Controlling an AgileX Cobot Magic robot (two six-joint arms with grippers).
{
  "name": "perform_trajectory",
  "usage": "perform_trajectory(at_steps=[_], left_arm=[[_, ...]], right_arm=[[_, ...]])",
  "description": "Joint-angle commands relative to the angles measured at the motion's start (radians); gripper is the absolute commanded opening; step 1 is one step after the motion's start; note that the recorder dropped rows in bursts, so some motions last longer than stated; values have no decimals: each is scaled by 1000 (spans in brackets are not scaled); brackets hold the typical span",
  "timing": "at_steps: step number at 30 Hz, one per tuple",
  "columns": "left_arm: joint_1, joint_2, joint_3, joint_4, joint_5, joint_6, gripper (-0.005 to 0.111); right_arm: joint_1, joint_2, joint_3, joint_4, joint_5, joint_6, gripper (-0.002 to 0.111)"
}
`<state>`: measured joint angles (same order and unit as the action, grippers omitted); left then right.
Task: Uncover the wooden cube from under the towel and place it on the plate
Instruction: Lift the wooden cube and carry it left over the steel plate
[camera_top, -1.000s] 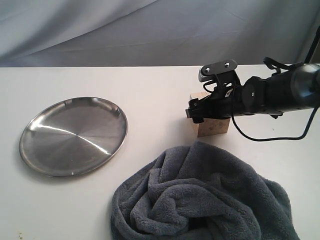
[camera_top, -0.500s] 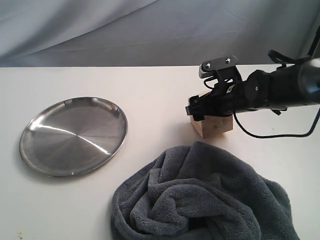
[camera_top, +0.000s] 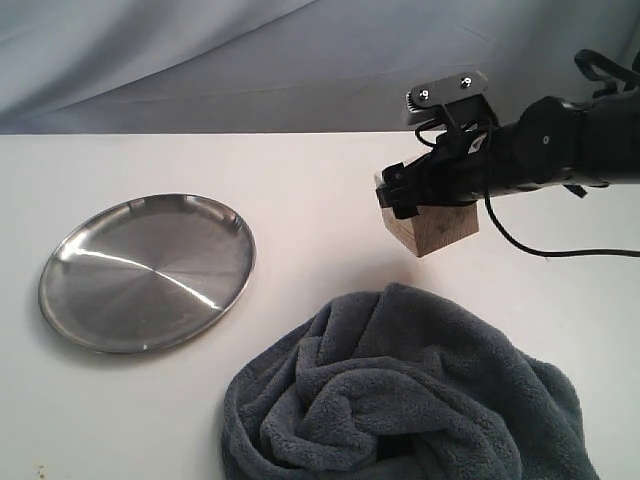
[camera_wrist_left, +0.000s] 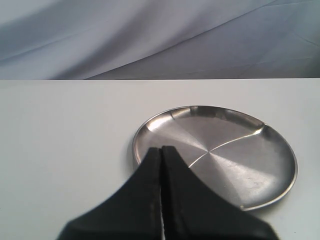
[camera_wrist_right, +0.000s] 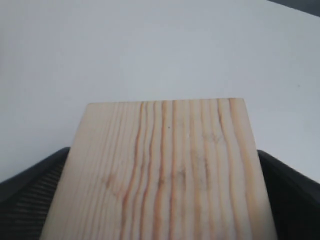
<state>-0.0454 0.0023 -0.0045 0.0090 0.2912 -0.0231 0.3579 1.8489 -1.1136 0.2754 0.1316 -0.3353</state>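
Observation:
The pale wooden cube (camera_top: 432, 226) hangs tilted a little above the white table, with my right gripper (camera_top: 410, 195) shut on its upper part. In the right wrist view the cube (camera_wrist_right: 165, 170) fills the space between the two black fingers (camera_wrist_right: 30, 195). The steel plate (camera_top: 147, 270) lies flat at the left, well apart from the cube. The grey-blue towel (camera_top: 400, 400) sits bunched in the foreground, below the cube. My left gripper (camera_wrist_left: 161, 150) is shut with nothing in it, hovering near the plate (camera_wrist_left: 235, 155); the exterior view does not show it.
A white table (camera_top: 300, 180) runs back to a grey-blue cloth backdrop (camera_top: 250, 60). A black cable (camera_top: 540, 250) trails from the right arm over the table's right side.
My right gripper has lifted the cube off the table and carried it slightly up. The plate and towel have not moved.

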Motion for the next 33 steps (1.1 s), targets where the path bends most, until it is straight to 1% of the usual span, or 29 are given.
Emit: perform_trajectory(at_steps=[1,9,23,27,29,31,32,33], left_arm=[[-5,-2,5,-3,-7,-1,0],[-5,-2,5,-3,-7,-1,0],[-5,-2,5,-3,-7,-1,0],[-5,-2,5,-3,-7,-1,0],[-5,-2,5,-3,-7,-1,0],[-5,-2,5,-3,-7,-1,0],[-5,-2,5,-3,-7,-1,0],[-5,-2,5,-3,-7,-1,0]], right_arm=[[33,-52,-5,-11,-9,-55,0],[146,-54,-5,-11,-38,-200,0],[312,-35,-5,0,-284,-190,0],[348,-4,-5,-4,-375,-126,0],[368,31,-11,-32,-442,-51,0],[379,77,-52,-106,-439,62,0],[389,112,-93,-174,-437,161,0],[393,130,-116,-209,-437,202,0]])
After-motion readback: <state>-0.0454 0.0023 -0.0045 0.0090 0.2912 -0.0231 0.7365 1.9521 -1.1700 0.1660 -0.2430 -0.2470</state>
